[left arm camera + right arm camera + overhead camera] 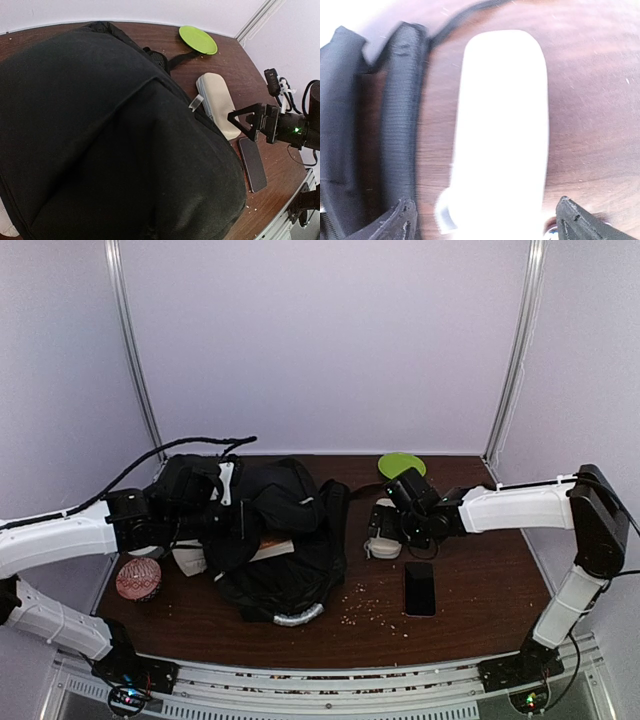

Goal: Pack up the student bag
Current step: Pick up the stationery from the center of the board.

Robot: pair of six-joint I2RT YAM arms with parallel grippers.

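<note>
The student bag (275, 525), a big black backpack, lies left of the table's middle with its grey handle (298, 618) toward the front. My left gripper (222, 502) is buried in the bag's upper fabric and holds it up. In the left wrist view the bag (110, 140) fills most of the picture and hides the fingers. My right gripper (487, 222) hangs open just above a beige zip pouch (500, 130), one fingertip on each side of it and neither touching. The pouch (384, 542) lies beside the bag's right edge, next to a black strap (400, 110).
A black phone (419, 587) lies flat to the right of the pouch. A green plate (401, 464) sits at the back. A patterned round pouch (138, 579) rests at the front left. A book edge (275, 548) shows under the bag. Crumbs (365, 605) are scattered near the front.
</note>
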